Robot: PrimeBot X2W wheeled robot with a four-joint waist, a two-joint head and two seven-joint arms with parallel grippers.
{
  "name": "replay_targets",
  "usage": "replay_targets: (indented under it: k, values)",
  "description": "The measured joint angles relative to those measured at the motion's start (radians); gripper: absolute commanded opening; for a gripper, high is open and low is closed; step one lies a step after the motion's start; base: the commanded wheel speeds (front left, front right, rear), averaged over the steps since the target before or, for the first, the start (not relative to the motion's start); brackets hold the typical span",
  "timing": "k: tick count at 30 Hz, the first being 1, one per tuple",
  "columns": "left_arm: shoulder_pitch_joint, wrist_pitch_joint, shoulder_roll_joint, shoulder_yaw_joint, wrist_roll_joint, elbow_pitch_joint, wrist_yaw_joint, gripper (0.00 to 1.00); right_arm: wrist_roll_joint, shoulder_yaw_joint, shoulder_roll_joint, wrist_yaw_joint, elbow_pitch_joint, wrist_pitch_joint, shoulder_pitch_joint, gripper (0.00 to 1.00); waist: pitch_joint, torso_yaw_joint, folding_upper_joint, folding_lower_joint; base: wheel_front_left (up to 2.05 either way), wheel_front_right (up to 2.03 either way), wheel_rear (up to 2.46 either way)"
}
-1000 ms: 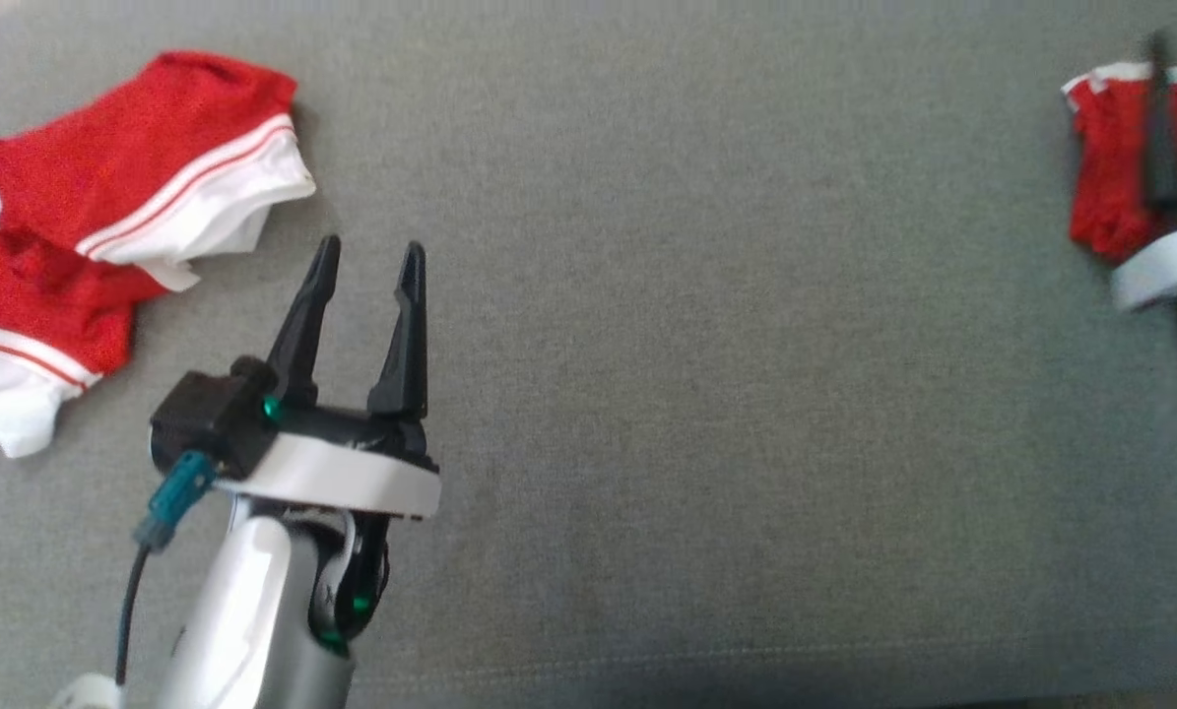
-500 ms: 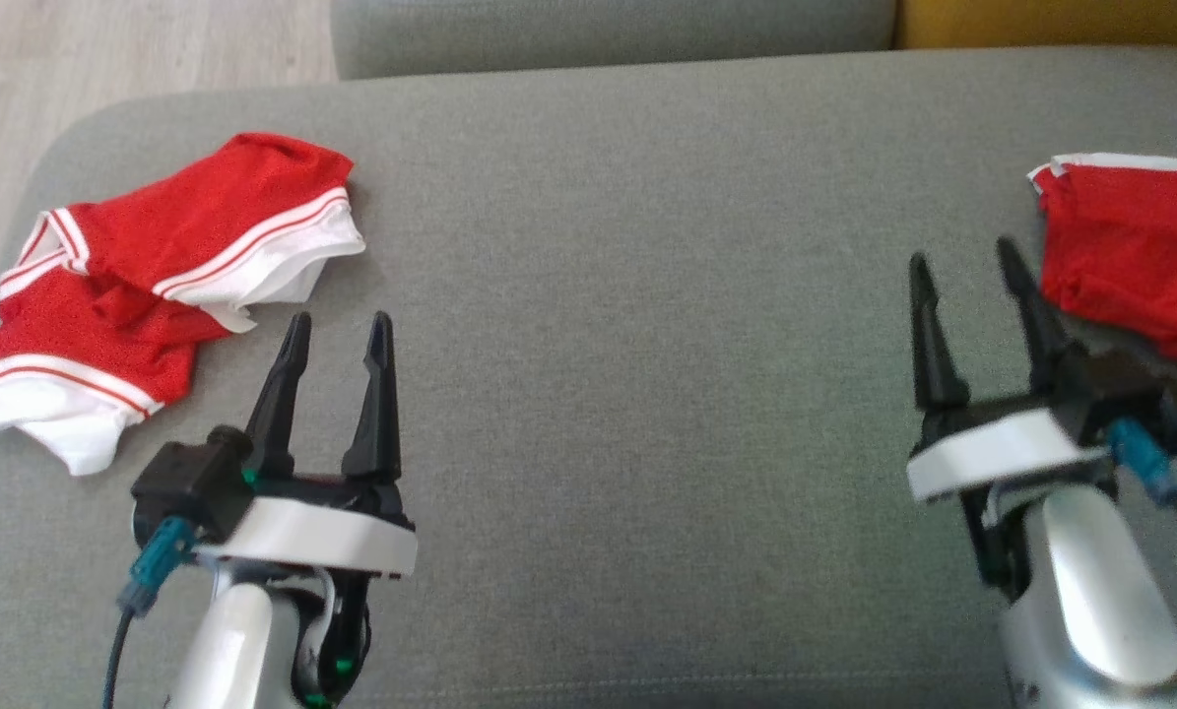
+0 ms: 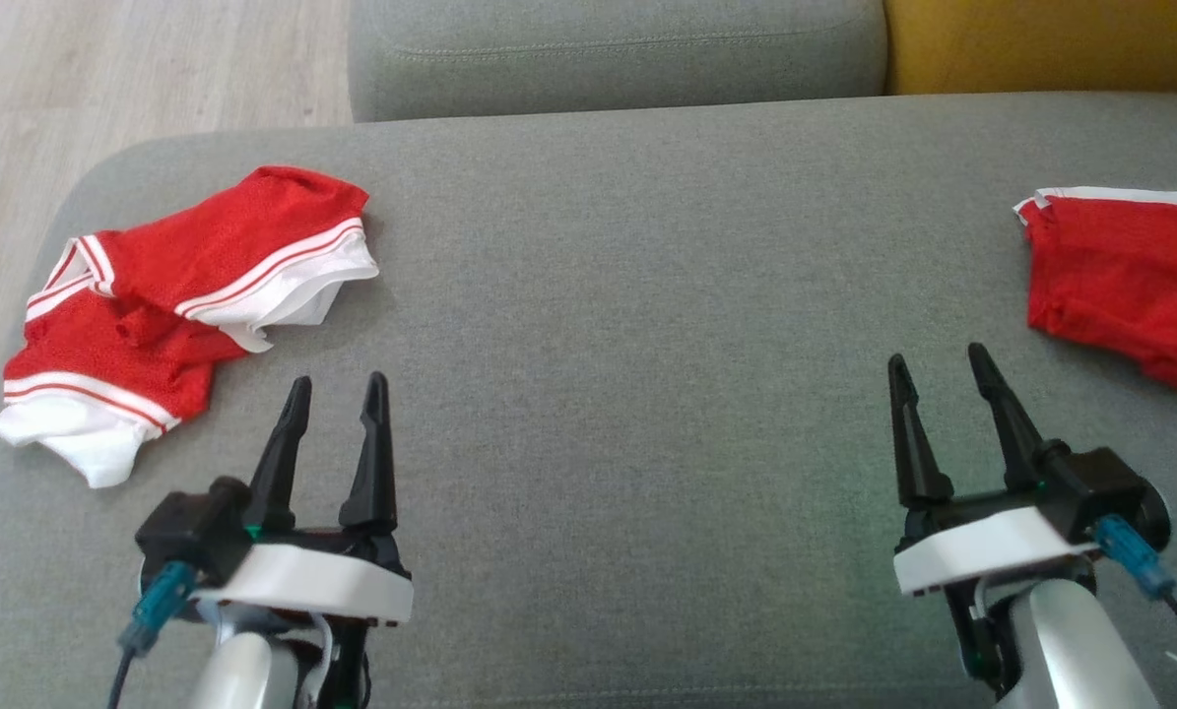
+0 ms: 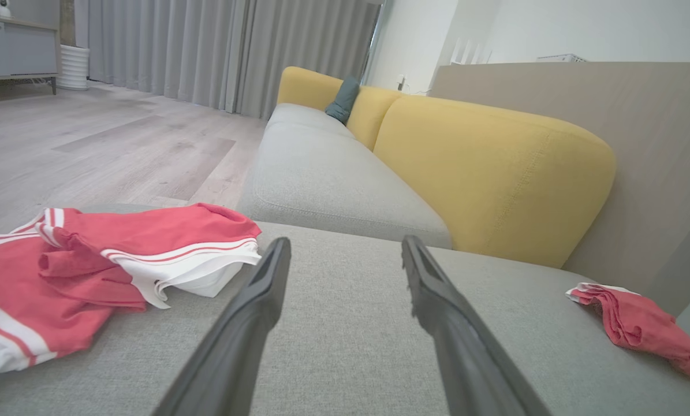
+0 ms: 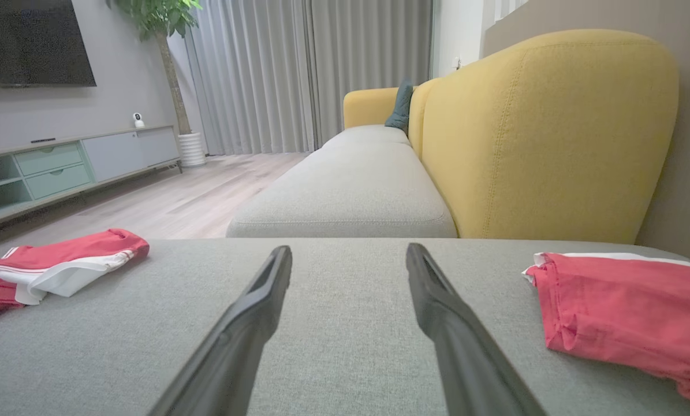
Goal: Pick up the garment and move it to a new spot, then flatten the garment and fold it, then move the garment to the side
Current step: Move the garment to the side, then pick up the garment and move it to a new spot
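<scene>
We see both grippers held over the grey sofa cushion [image 3: 627, 295]: the left gripper [image 3: 340, 380] at seven o'clock in the head view and the right gripper [image 3: 936, 354] at five o'clock, each with its two dark fingers spread apart and gripping nothing. A crumpled pair of red shorts [image 3: 184, 286] with white stripes lies at ten o'clock from the left gripper, near it but not touching. A folded red garment [image 3: 1130, 286] with a white edge lies at two o'clock from the right gripper, well apart from the shorts
</scene>
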Motion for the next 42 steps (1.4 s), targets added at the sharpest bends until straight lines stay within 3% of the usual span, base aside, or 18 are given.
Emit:
replay_targets:
  k: [28,35,42]
  values:
    - [-0.002,0.0,0.0,-0.007,-0.031,-0.003,0.024,1.0,0.021,-0.024,0.002,0.0,-0.029,-0.003,0.0,1.0,0.01,0.017,0.0,0.0,0.0,0.0,0.0]
    - [-0.005,0.0,0.0,-0.004,-0.031,-0.005,0.025,1.0,0.014,0.009,0.002,0.0,-0.022,-0.003,-0.002,1.0,0.011,0.083,0.0,0.0,0.0,0.0,0.0]
    - [-0.007,0.0,0.0,0.01,-0.031,-0.013,0.034,1.0,0.017,0.037,0.003,0.0,-0.013,-0.003,-0.002,1.0,0.008,0.191,0.0,0.0,0.0,0.0,0.0]
